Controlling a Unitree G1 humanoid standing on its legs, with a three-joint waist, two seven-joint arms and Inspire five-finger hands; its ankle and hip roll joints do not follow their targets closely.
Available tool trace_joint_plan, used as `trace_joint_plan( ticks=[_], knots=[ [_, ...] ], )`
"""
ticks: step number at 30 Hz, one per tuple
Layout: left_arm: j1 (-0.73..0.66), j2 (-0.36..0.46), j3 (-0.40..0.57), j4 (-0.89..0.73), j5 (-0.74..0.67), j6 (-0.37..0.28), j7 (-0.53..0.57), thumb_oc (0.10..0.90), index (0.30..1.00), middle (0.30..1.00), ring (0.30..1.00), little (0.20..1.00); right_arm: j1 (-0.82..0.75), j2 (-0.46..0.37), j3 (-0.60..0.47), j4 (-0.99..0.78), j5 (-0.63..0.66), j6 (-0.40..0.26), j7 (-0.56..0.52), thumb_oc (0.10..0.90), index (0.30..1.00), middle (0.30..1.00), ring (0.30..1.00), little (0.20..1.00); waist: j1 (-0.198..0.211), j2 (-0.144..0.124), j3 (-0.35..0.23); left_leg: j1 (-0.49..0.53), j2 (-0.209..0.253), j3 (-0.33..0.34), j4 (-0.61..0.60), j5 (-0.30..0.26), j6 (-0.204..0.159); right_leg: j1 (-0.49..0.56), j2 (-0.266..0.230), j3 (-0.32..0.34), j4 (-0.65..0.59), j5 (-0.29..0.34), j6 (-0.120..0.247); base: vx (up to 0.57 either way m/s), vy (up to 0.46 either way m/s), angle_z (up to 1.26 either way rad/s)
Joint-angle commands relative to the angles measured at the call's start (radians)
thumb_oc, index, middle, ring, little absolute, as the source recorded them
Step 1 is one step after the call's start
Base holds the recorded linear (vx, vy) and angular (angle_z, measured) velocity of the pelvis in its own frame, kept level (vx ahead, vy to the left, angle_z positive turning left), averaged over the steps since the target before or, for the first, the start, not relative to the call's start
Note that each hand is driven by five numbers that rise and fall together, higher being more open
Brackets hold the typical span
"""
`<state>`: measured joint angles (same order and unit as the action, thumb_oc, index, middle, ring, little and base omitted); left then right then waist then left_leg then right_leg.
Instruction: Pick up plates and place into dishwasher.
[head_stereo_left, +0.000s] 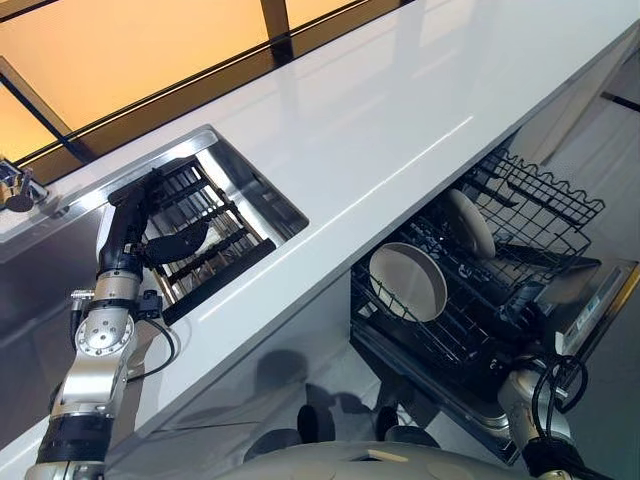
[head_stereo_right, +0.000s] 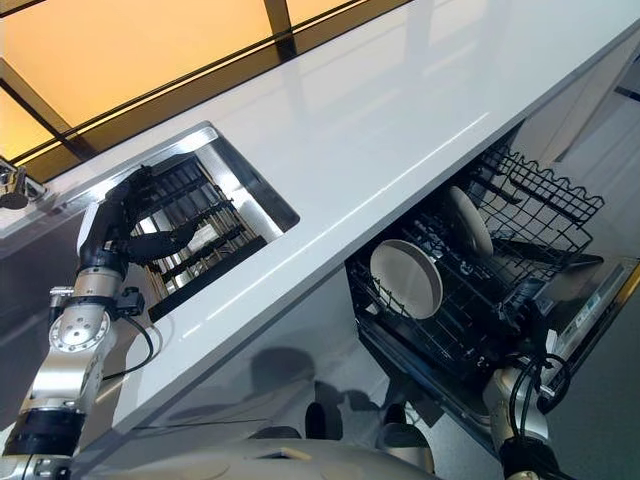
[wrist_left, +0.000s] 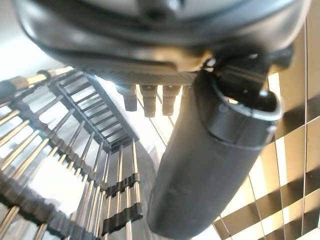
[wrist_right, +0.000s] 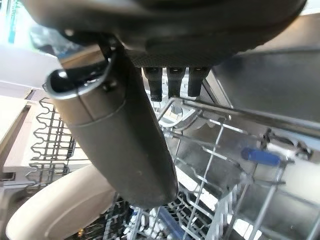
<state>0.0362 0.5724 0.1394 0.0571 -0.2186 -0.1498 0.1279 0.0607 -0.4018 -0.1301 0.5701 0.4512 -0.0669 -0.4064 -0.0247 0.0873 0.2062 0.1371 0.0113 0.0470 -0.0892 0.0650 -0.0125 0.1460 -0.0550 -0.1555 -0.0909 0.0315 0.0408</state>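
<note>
- I see the white counter (head_stereo_left: 400, 110) running across my head view, with the sink (head_stereo_left: 255, 200) cut into it at my left.
- Below the counter's edge at my right, the dishwasher rack (head_stereo_left: 540, 215) is pulled out. It holds two pale plates on edge: a large round plate (head_stereo_left: 408, 282) near me and a second plate (head_stereo_left: 470, 222) just behind it.
- In the sink, a black slatted drying rack (head_stereo_left: 215, 255) lies across the basin.
- My left hand (head_stereo_left: 150, 215) is down in the sink above that rack; its fingers (wrist_left: 150, 97) hang relaxed and apart, thumb out, holding nothing.
- My right hand (wrist_right: 165, 40) hovers over the dishwasher rack, fingers (wrist_right: 175, 80) loose, empty.
</note>
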Motion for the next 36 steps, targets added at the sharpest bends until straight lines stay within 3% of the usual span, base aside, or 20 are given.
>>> trace_joint_plan(
  ticks=[1,7,13,20,24,26,31,36],
  knots=[
    [-0.153,0.104,0.016,-0.016,-0.076,-0.108,0.040,0.800,0.900,0.900,0.900,0.900,-0.145,-0.090,0.012,-0.017,0.046,-0.095,0.058,0.800,0.900,0.900,0.900,0.900,0.016,-0.005,0.019,-0.027,-0.054,0.017,0.032,-0.077,0.010,-0.050,0.036,-0.064,0.125,-0.108,-0.003,0.05,-0.008,0.07],
    [-0.182,0.104,0.034,-0.007,-0.119,-0.170,0.066,0.800,0.900,0.900,0.900,0.900,-0.182,-0.117,0.008,-0.019,0.089,-0.148,0.065,0.800,0.900,0.900,0.900,0.900,0.019,0.013,0.064,-0.082,-0.056,0.005,0.102,-0.090,0.014,-0.110,0.011,-0.073,0.225,-0.146,-0.019,-0.01,0.014,0.05],
    [-0.223,0.108,0.058,-0.004,-0.159,-0.232,0.082,0.800,0.900,0.900,0.900,0.900,-0.215,-0.115,0.004,-0.083,0.116,-0.215,0.084,0.800,0.900,0.900,0.900,0.900,0.017,0.031,0.134,-0.155,-0.063,0.005,0.186,-0.110,0.032,-0.217,-0.027,-0.069,0.400,-0.202,-0.029,-0.08,0.027,0.04],
    [-0.240,0.077,0.065,-0.002,-0.179,-0.269,0.119,0.800,0.900,0.900,0.900,0.900,-0.263,-0.109,-0.006,-0.171,0.262,-0.255,0.214,0.800,0.900,0.900,0.900,0.900,0.012,0.053,0.196,-0.214,-0.080,0.006,0.276,-0.129,0.037,-0.277,-0.039,-0.054,0.469,-0.218,-0.052,-0.03,0.044,0.02],
    [-0.236,0.059,0.060,0.007,-0.190,-0.277,0.118,0.800,0.900,0.900,0.900,0.900,-0.279,-0.060,0.008,-0.225,0.480,-0.267,0.379,0.800,0.900,0.900,0.900,0.900,0.013,0.057,0.210,-0.211,-0.085,0.002,0.287,-0.135,0.036,-0.270,-0.035,-0.042,0.463,-0.223,-0.059,0.02,0.017,-0.05],
    [-0.231,0.042,0.053,0.021,-0.186,-0.282,0.113,0.800,0.900,0.900,0.900,0.900,-0.289,-0.013,0.024,-0.281,0.649,-0.250,0.533,0.800,0.900,0.900,0.900,0.900,0.012,0.059,0.211,-0.204,-0.084,0.000,0.277,-0.127,0.037,-0.253,-0.033,-0.040,0.434,-0.210,-0.060,0.03,0.019,-0.07],
    [-0.219,0.028,0.044,0.032,-0.188,-0.286,0.104,0.800,0.900,0.900,0.900,0.900,-0.312,0.026,0.064,-0.374,0.720,-0.217,0.666,0.800,0.900,0.900,0.900,0.900,0.013,0.072,0.197,-0.193,-0.088,-0.003,0.257,-0.113,0.035,-0.236,-0.034,-0.035,0.397,-0.198,-0.056,0.05,0.044,-0.03],
    [-0.222,0.028,0.033,0.042,-0.186,-0.281,0.101,0.800,0.900,0.900,0.900,0.900,-0.354,0.043,0.130,-0.468,0.643,-0.203,0.682,0.800,0.900,0.900,0.900,0.900,0.017,0.083,0.180,-0.194,-0.093,-0.002,0.249,-0.106,0.034,-0.237,-0.042,-0.033,0.390,-0.197,-0.055,0.02,0.056,-0.03]
  ],
)
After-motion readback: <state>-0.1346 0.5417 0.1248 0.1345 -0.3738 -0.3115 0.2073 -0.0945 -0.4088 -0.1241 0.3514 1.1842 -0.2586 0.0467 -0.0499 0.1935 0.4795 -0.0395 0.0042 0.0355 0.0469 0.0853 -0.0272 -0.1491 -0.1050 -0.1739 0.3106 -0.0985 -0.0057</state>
